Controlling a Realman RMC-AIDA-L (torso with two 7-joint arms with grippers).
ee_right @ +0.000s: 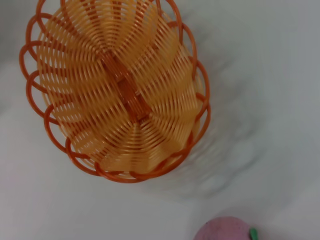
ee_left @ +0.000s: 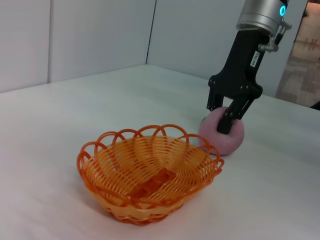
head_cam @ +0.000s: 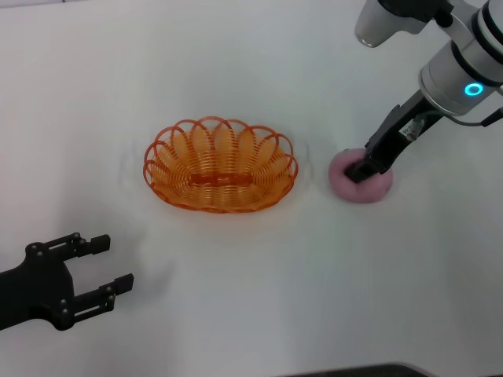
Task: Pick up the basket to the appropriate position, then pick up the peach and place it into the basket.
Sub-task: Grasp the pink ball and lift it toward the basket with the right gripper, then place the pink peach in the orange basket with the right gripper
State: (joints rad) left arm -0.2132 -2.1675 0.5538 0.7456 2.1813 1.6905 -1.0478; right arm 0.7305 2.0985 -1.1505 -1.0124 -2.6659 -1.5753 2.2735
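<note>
L gripper (head_cam: 106, 267) parked near-left on the table (head_cam: 236, 314), fingers spread wide, holding nothing. Basket (head_cam: 221, 164) sits upright mid-table, empty, w/ clear gap to the peach (head_cam: 360, 179) on its right. R gripper (head_cam: 363, 169) is down on top of peach, fingers straddling it; looks closed or nearly closed on it but can't tell if the grip is firm. Step in hand: grasp peach. To do well: squeeze gently since it looks soft, lift straight up, clear the scalloped rim, release over basket centre.
</note>
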